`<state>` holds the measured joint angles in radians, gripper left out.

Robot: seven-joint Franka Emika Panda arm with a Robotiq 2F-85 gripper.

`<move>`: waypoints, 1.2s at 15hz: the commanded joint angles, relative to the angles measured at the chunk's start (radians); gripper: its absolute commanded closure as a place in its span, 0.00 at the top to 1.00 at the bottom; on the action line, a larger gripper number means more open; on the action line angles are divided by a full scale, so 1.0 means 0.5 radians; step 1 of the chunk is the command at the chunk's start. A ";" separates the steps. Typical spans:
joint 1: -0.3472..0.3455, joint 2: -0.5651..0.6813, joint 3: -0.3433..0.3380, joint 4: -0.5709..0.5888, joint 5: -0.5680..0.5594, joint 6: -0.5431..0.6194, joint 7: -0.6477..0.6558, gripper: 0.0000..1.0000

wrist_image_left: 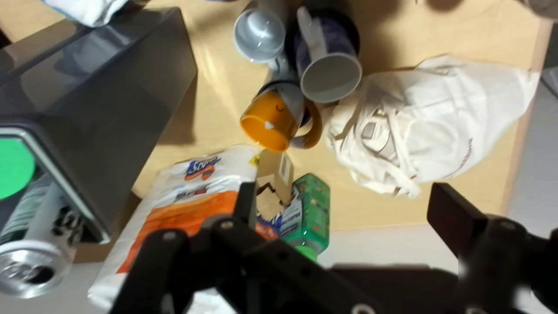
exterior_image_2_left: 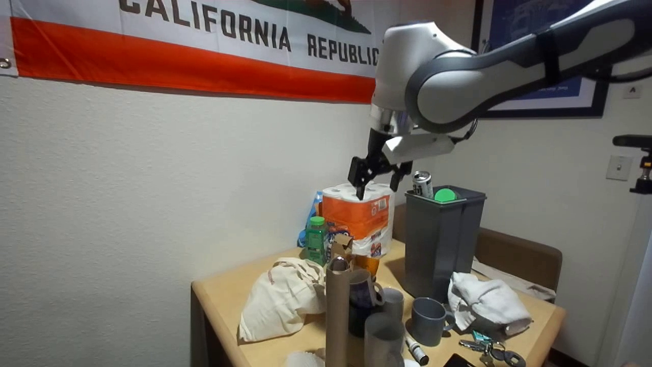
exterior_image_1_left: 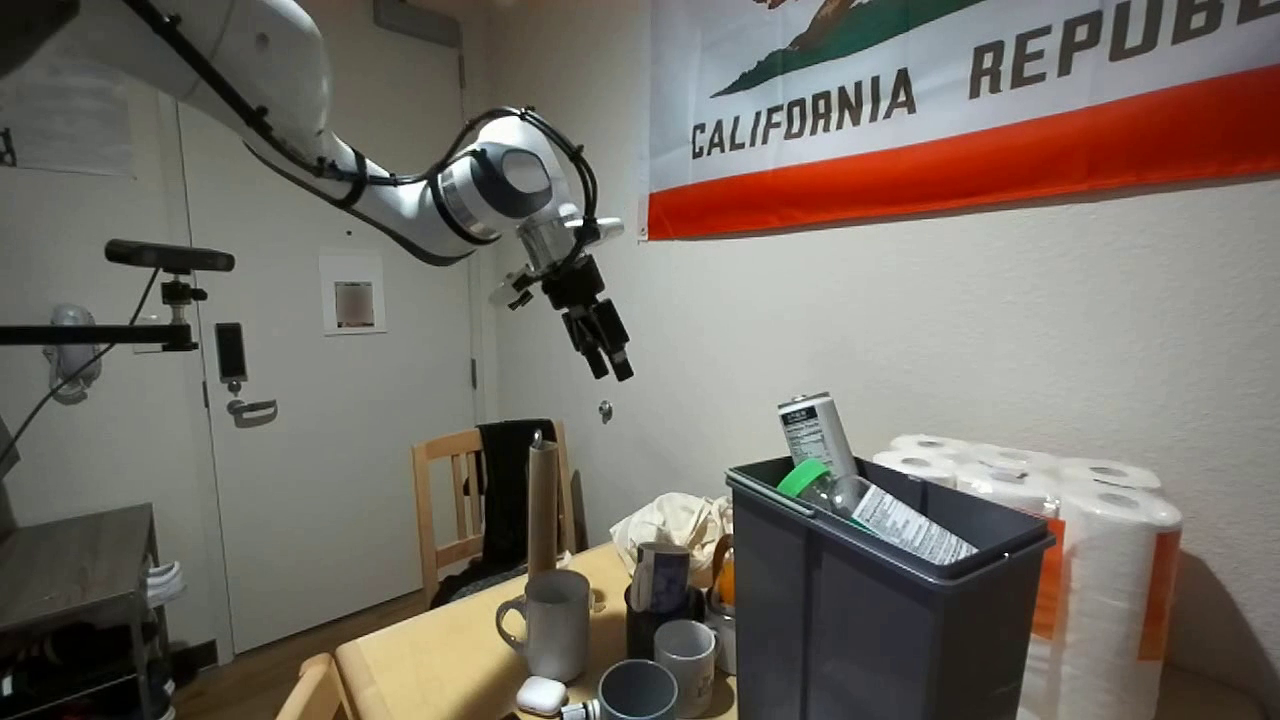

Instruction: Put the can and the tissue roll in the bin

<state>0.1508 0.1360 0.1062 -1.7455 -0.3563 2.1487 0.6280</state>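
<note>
**Can [exterior_image_1_left: 818,436] in the bin [exterior_image_1_left: 850,610]; tissue roll [exterior_image_2_left: 336,313] upright on a crowded table [exterior_image_2_left: 232,295]**

Gripper [exterior_image_2_left: 377,189]: hangs in the air, well above the table. The fingers [wrist_image_left: 457,220] are spread wide; in the wrist view a green bottle [wrist_image_left: 314,205] and part of a cloth bag [wrist_image_left: 440,126] show through the gap.

Can: leans tilted inside the bin, its top projecting above the rim in both exterior views, beside a clear container [exterior_image_1_left: 880,512] with a green lid and printed label.

Tissue roll: a bare brown cardboard tube, standing upright, a metal tip [exterior_image_2_left: 338,263] showing at its top.

Obstructions: a tall grey mug [exterior_image_1_left: 558,628] stands near the tissue roll and covers its lower part in an exterior view. More mugs occupy the space between tissue roll and bin: a small white mug [exterior_image_1_left: 686,662], a dark grey mug [exterior_image_2_left: 429,322] close to the bin's foot, an orange mug [wrist_image_left: 269,126], and a dark blue mug [exterior_image_2_left: 360,290] stacked with a dark cup [exterior_image_2_left: 358,321]; whether in or on it cannot be told.

Surroundings: the cloth bag lies on the side of the mugs away from the bin. A pack of paper rolls [exterior_image_2_left: 356,216] stands near the bin. A cardboard box [wrist_image_left: 275,179] sits between the green bottle and the orange mug. A crumpled white cloth [exterior_image_2_left: 486,306] lies just beside the bin. Keys [exterior_image_2_left: 499,352] and a marker [exterior_image_2_left: 416,351] lie near the dark grey mug.
</note>
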 commanded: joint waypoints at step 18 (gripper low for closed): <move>0.027 0.490 0.029 0.313 0.802 -0.378 -0.887 1.00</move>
<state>0.1650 0.3521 0.1131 -1.6398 0.0122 2.0170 0.2178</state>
